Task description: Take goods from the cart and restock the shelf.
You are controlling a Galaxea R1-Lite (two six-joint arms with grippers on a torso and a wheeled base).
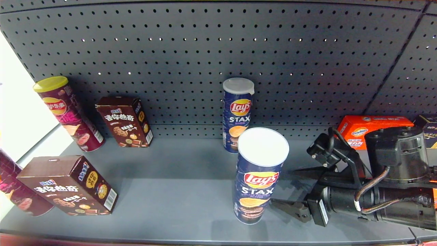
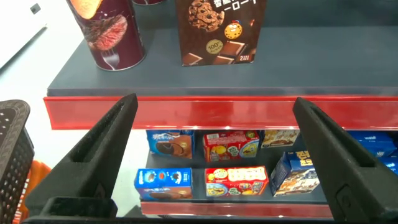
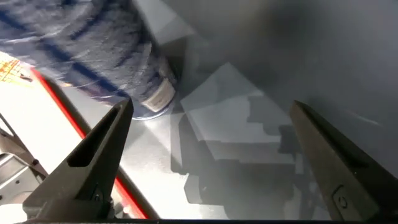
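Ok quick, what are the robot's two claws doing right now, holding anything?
Left gripper: open, holding nothing.
Right gripper: open, holding nothing, beside the front blue chip can.

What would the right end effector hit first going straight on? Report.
Probably the front blue can: the open right end effector points at it. The wrist view puts it off to one side, so it may only graze.

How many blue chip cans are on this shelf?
2. The back can stands by the pegboard; the front can stands near the shelf edge, beside the right gripper. The arm may hide more.
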